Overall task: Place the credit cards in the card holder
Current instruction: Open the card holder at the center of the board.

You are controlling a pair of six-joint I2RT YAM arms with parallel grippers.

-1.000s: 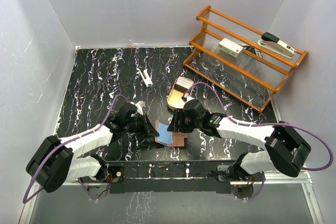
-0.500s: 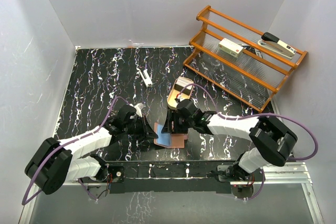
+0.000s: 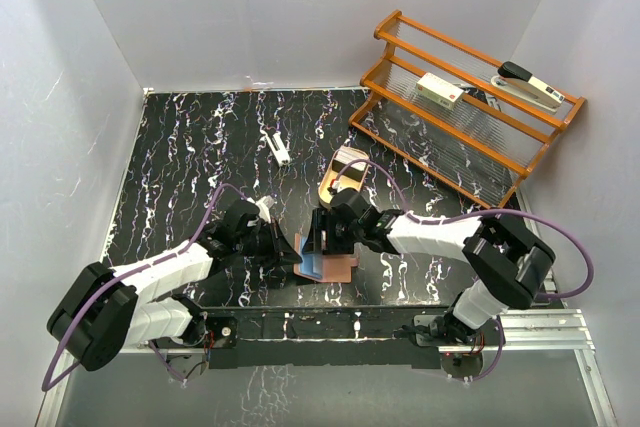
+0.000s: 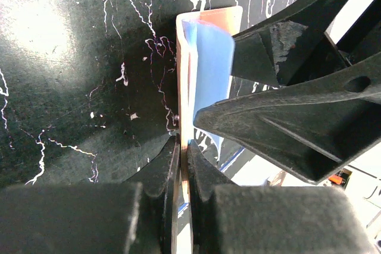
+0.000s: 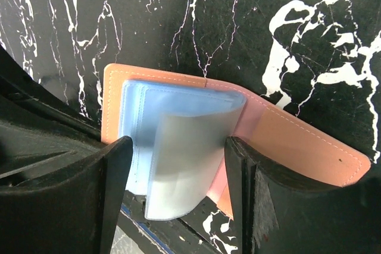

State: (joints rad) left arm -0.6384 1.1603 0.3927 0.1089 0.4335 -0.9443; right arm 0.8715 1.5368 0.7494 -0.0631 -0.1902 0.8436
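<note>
**A:** Where's the holder?

**B:** The holder (image 3: 340, 267) lies open on the table (image 3: 190, 147), near the front edge and about midway across. It sits between the two grippers, salmon cover down and blue-grey sleeves (image 5: 149, 105) facing up.

**A:** What's the left gripper doing?

**B:** The left gripper (image 4: 183, 144) is clamped on the holder's left cover. Its fingers are almost together, with the thin salmon edge pinched between them.

**A:** And the right one?

**B:** The right gripper (image 5: 177, 147) hangs over the holder from the far side with its fingers spread wide, one on each side of the sleeves. The top sleeve curls upward between them. I can't tell whether either finger touches it.

**A:** Where are the cards?

**B:** The cards (image 3: 348, 160) are stacked at the far end of the tray (image 3: 323, 187). The tray lies just beyond the right gripper, apart from the holder.

**A:** Anything else on the table?

**B:** A wooden rack (image 3: 470, 137) stands at the far right, with a white box (image 3: 438, 89) and a stapler (image 3: 528, 85) on its shelves. A small white thing (image 3: 278, 149) lies far left of the tray, too small to name.
</note>
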